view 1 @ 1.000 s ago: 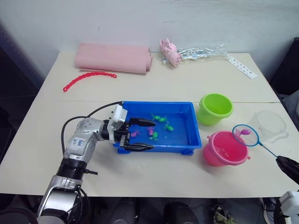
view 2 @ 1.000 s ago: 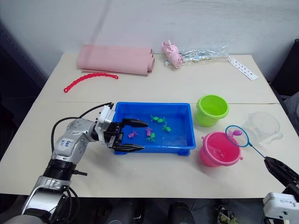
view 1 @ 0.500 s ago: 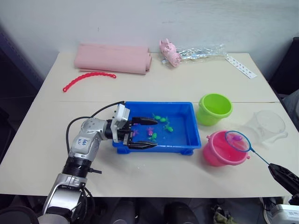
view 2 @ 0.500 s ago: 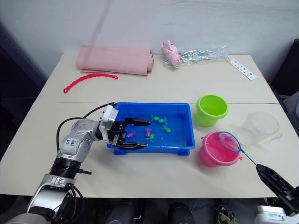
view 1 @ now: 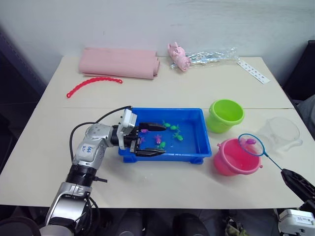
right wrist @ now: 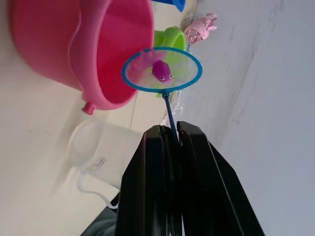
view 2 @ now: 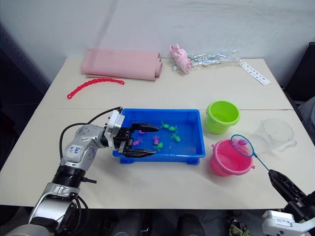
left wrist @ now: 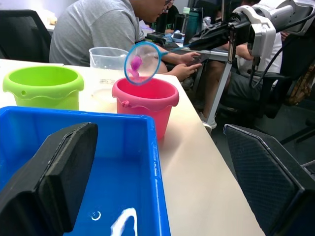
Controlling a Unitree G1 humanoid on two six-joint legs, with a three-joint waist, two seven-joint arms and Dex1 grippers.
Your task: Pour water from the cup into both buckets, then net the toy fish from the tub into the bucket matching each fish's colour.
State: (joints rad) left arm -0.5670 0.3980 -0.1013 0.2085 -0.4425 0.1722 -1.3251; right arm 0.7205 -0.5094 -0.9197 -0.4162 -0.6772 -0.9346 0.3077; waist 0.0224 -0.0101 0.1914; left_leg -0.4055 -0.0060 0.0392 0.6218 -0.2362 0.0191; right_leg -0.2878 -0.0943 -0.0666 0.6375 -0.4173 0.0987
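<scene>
Now held net [view 1: 251, 144] pinched in right gripper [right wrist: 170, 142], pink fish [right wrist: 161, 71] inside mesh, above pink bucket [view 1: 236, 157] rim.

A pale cream surface [view 1: 162, 88] stands against a plain white wall [view 1: 147, 19], with a thin seam running across its width. Dark floor shows past its left edge. In the left wrist view, an office lies beyond: a seated person in a grey shirt [left wrist: 93, 29] at a desk, a black office chair [left wrist: 22, 34] on one side, and a second black chair [left wrist: 275, 93] on the other. The light is even and soft.
</scene>
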